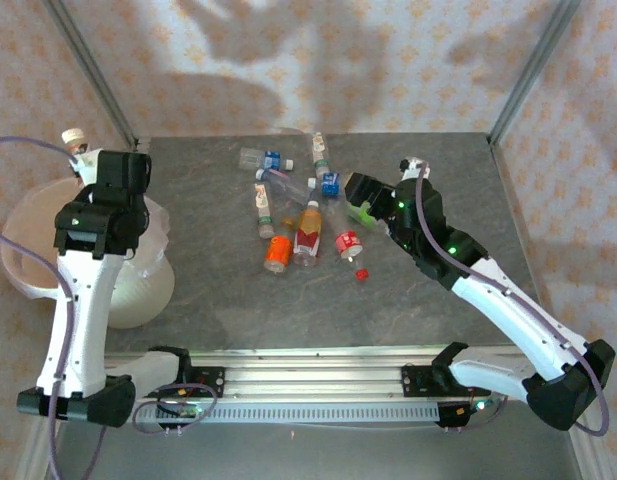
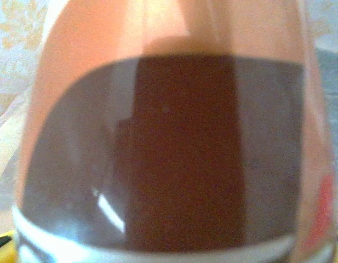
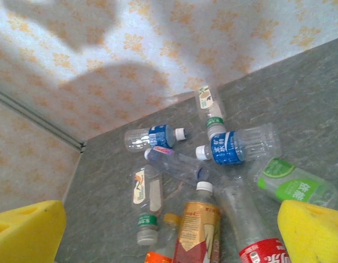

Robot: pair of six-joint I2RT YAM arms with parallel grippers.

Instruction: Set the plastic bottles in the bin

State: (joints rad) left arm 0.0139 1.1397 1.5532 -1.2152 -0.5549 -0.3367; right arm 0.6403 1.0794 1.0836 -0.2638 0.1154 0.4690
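Top external view: the left hand [image 1: 86,160] is closed around a small bottle with a cream cap and orange label [image 1: 75,140]. It holds the bottle up at the far side of the large round white bin [image 1: 23,262], which has a pinkish liner and stands at the left edge of the grey bench [image 1: 438,160]. Whether the bottle hangs squarely over the opening I cannot tell. The other plastic bottles [image 1: 298,215] lie heaped mid-bench, and the right hand [image 1: 354,196] is at the heap's right side, so that arm is far nearer.

Left wrist view: the gripped bottle's translucent orange body, with a dark band, sits close to the lens between yellow foam pads [image 2: 0,246].

Right wrist view: the right hand's pads stand wide apart, holding nothing. Between them lie a gold-labelled bottle [image 3: 199,230] and a clear red-labelled bottle [image 3: 253,235]. Their long axes run away from the hand, across its closing line, which I judge suits a grip across the body. A green-labelled bottle [image 3: 292,186] lies just beside the right pad.
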